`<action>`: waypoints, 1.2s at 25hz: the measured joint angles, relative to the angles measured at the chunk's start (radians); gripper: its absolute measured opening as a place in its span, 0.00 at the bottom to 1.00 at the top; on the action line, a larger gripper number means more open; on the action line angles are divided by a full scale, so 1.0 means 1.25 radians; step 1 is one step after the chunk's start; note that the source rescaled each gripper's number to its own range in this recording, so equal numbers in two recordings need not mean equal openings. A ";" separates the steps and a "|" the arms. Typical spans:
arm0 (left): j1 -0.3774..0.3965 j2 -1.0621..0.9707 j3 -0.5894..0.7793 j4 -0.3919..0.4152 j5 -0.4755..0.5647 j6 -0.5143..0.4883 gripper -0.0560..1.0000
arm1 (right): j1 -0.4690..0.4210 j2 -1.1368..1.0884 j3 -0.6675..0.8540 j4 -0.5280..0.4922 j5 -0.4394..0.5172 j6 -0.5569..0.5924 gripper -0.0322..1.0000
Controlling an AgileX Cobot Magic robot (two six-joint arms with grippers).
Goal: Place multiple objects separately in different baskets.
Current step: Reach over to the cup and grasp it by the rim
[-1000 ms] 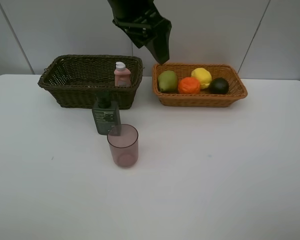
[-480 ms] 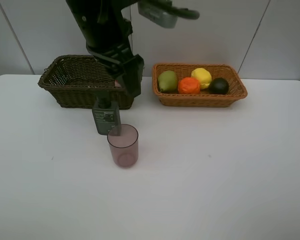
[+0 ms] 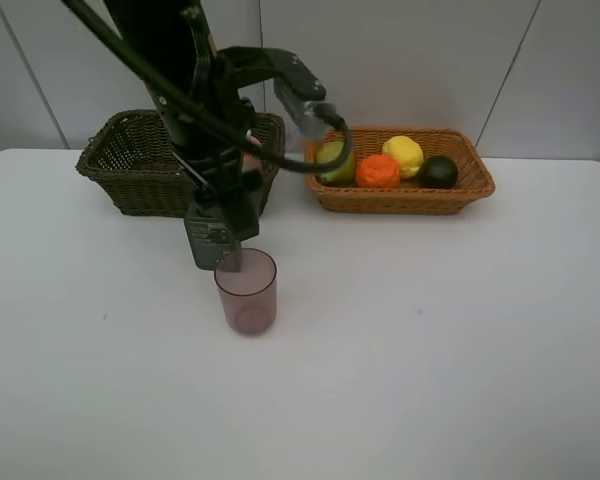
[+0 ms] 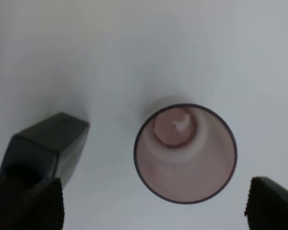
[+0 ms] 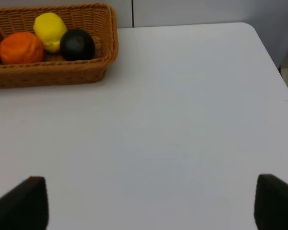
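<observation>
Pink translucent cup (image 4: 185,153), directly below left gripper (image 4: 153,203)

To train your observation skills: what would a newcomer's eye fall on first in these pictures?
The black left arm dominates, leaning from the back over the dark wicker basket, its open end effector hanging above the translucent pink cup, which stands beside the dark green pump bottle on the white table. Next comes the bright fruit, the orange and the lemon, in the light wicker basket at the back right.
</observation>
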 joint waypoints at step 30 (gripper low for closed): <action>-0.001 0.174 0.001 0.026 -0.105 0.244 1.00 | 0.000 0.000 0.000 0.000 0.000 0.000 0.88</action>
